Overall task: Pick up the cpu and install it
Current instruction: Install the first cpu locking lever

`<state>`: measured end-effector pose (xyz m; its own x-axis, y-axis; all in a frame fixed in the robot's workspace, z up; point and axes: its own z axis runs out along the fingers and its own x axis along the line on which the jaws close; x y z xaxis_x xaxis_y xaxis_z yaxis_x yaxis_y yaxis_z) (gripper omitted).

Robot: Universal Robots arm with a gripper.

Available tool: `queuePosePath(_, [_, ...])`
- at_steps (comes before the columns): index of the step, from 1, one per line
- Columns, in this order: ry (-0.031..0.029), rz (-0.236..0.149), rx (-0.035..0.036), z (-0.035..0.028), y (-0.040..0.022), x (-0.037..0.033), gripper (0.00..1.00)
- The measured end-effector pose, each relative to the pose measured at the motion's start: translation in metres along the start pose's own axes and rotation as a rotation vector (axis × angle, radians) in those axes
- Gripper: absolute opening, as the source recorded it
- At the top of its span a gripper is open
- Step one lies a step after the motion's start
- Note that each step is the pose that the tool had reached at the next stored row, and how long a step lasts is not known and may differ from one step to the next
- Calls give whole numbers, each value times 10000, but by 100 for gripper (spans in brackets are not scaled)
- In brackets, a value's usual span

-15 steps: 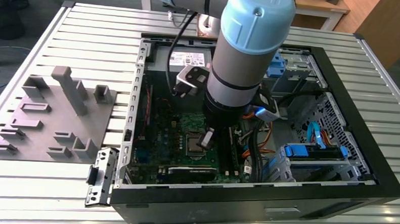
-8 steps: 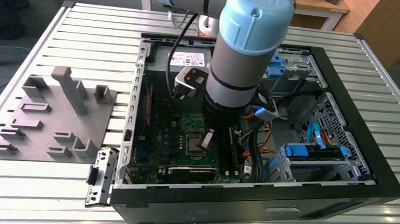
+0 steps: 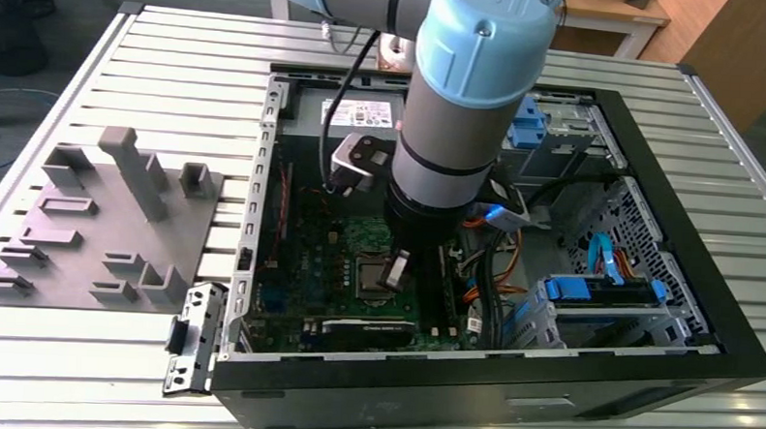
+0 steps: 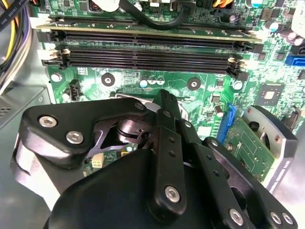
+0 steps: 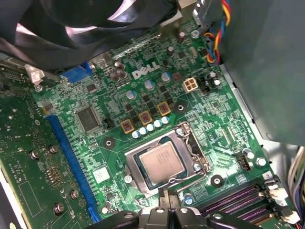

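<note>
So the cpu (image 5: 162,164) is sitting flat in the socket on the green board (image 5: 95,157), silver top facing up, with the shiny metal frame (image 5: 198,160) around it. The socket is roughly mid-board, near the long black memory slots (image 5: 233,200) that run along one edge. The gripper (image 3: 398,269) hangs right over that spot inside the open computer case (image 3: 691,267). In the second wrist view its fingers (image 4: 167,138) look pressed together with nothing between them, and I can't see a chip in them anywhere.

My take on doing this step well: keep the tool straight above the socket, stay clear of the frame's edges and don't drag sideways, since the chip should only ever go straight down.

Direction-wise it's basically square, so no real long axis. Its sides line up with the frame, sitting at a slant in the first wrist view.
</note>
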<state>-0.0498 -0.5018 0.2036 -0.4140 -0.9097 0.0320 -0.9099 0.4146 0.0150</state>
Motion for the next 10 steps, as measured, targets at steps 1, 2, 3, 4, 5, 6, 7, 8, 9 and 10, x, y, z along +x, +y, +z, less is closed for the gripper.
queuePosePath(1, [17, -49, 9, 4, 2, 1, 11])
queuePosePath(2, [34, -98, 18, 8, 4, 1, 11])
queuePosePath(3, [52, -152, 28, 12, 5, 2, 11])
queuePosePath(4, [67, -200, 36, 16, 6, 3, 11])
queuePosePath(5, [83, -247, 43, 19, 7, 3, 11])
queuePosePath(6, [97, -295, 51, 23, 7, 3, 11])
queuePosePath(7, [110, -342, 58, 28, 7, 3, 11])
queuePosePath(8, [120, -385, 64, 32, 8, 3, 11])
queuePosePath(9, [130, -434, 70, 36, 8, 3, 11])
queuePosePath(10, [135, -475, 74, 40, 8, 3, 11])
